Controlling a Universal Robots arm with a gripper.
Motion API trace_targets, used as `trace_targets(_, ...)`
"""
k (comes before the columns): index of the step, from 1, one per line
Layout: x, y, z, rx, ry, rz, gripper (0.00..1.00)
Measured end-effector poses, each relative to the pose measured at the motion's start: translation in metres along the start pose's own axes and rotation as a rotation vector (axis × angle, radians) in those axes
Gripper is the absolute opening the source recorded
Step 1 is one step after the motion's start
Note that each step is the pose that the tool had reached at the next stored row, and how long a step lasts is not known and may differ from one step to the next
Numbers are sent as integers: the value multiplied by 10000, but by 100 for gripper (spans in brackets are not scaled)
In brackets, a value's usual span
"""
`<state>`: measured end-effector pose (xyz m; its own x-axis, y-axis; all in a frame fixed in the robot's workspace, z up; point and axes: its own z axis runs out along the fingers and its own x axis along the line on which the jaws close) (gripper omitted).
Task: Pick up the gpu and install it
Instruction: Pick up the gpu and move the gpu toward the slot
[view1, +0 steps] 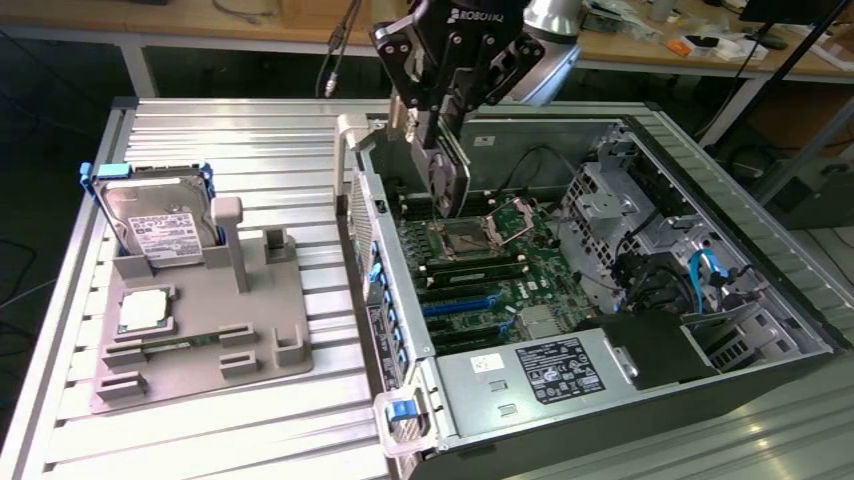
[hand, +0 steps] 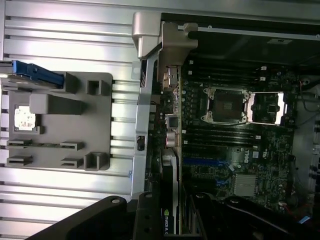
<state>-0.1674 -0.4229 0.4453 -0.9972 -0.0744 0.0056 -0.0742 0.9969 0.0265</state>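
The jaws pinch the gpu (view1: 449, 170) by its top edge, so the card hangs on edge with its long side pointing down into the open computer case (view1: 747, 300). It sits over the far-left part of the case as the exterior view shows it, close to the case's back wall and above the motherboard (view1: 514, 270) – I cannot tell whether its lower end touches anything. In the wrist view the card (hand: 170, 200) runs alongside that back wall, just beside the blue slots (hand: 205, 162), with a green logo on its black cooler. The open processor socket (view1: 470, 238) lies near the card's lower end. On the exterior view's left, well apart from the case, a grey holder (view1: 274, 355) rests on the ribbed metal tabletop (view1: 240, 140) – it carries a hard drive (view1: 158, 228) standing upright in a blue frame and, nearer, a small square processor chip (view1: 144, 312) lying flat.
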Motion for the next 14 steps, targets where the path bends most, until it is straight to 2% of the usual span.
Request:
trace_targets(8, -245, -18, -1, 1, -15, -8, 27)
trace_targets(14, -374, -28, -1, 3, -8, -301, 27)
